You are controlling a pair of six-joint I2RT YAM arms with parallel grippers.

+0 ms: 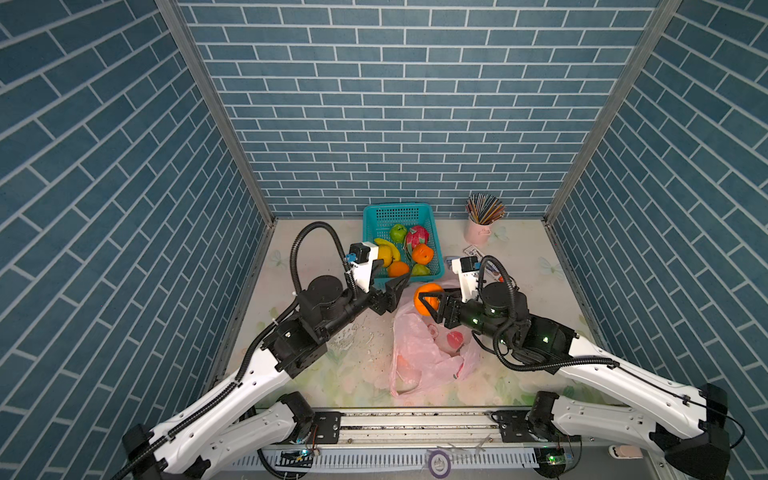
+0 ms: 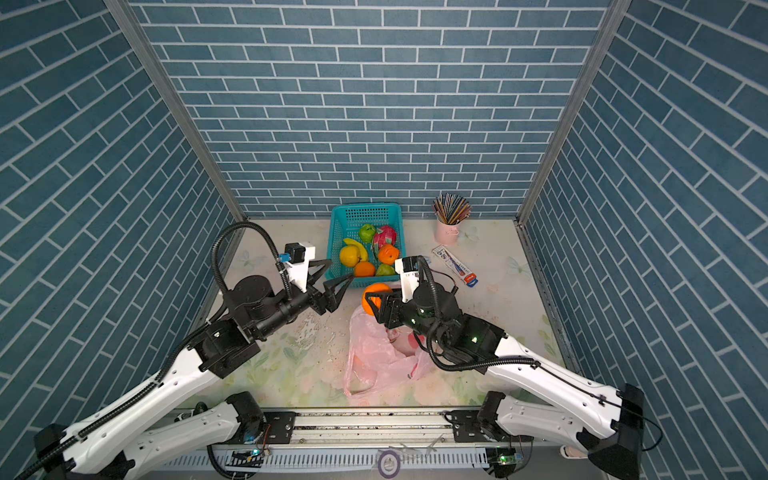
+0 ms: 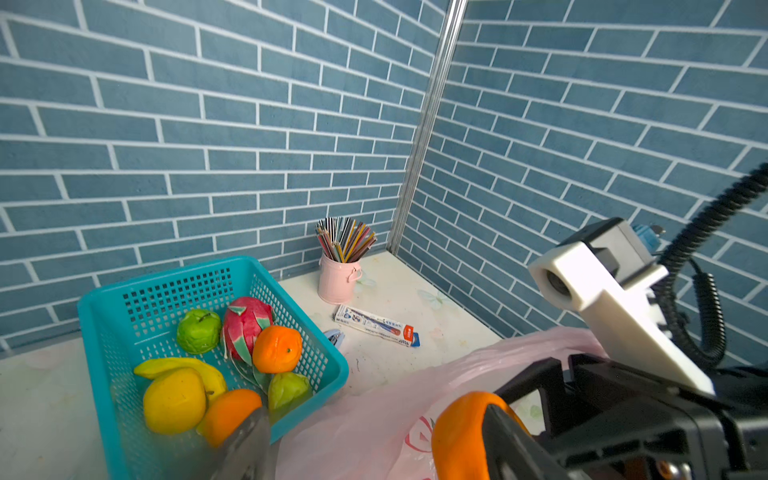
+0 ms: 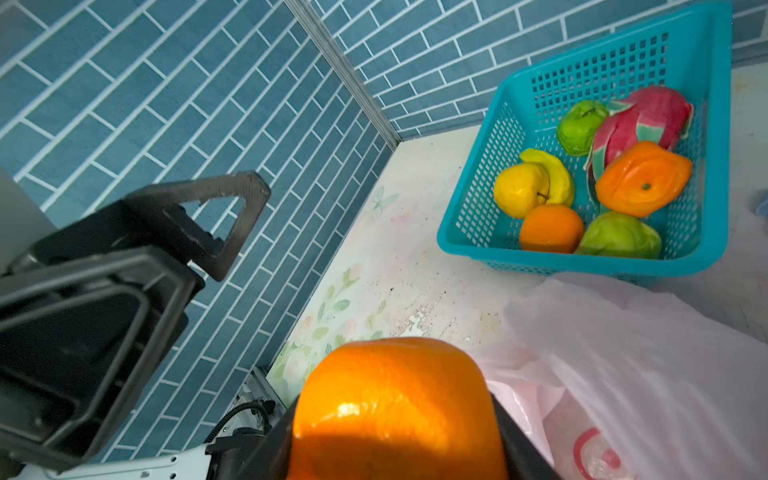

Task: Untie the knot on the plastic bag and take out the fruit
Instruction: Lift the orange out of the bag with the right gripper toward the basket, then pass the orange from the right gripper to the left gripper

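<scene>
Right tool (image 1: 424,305) gripping orange (image 1: 428,289), left tool (image 1: 397,268) open, both fingers (image 1: 399,286) seen from above and up close

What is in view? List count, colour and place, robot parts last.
basket: one, teal, against back wall
oranges in basket: two, orange
green fruits: two, green, in basket
dragon fruit: one, red-pink, in basket
yellow round fruit: one, yellow, in basket
banana: one, yellow, in basket
plastic bag: one, pink, before basket
held orange: one, orange, above bag
bucket: one, pink, back right
coloured pencils: many, mixed, in bucket
slim carton: one, white-blue-red, near bucket
small blue object: one, beside basket
left end effector: one, black, open, near basket
right end effector: one, black, shut on held orange
</scene>
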